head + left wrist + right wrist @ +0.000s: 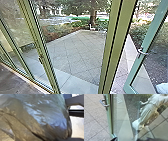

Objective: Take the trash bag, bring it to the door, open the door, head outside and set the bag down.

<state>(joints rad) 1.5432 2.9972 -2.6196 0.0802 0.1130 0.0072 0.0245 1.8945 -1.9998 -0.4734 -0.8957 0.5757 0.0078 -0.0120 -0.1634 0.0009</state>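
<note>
A door (131, 85) stands open onto a paved yard (80, 47), its glass pane set in a pale green frame and its metal handle (143, 52) jutting from the edge. A thick green post (113, 47) rises beside the gap, with tall glass panels running along the other side above a strip of dark indoor floor (15, 82). Beyond the paving, a tree trunk (93, 17) rises among low shrubs (56, 32). The trash bag (41, 116), crinkled and shiny, looms close to the left wrist camera, brownish in its folds and catching bluish light. In the right wrist view, a white statue (150, 111) of a draped figure with a bent arm shows with the door's glass, near planting and paving slabs. Whether the left gripper or the right gripper is open or closed, or grips the bag, cannot be told.
</note>
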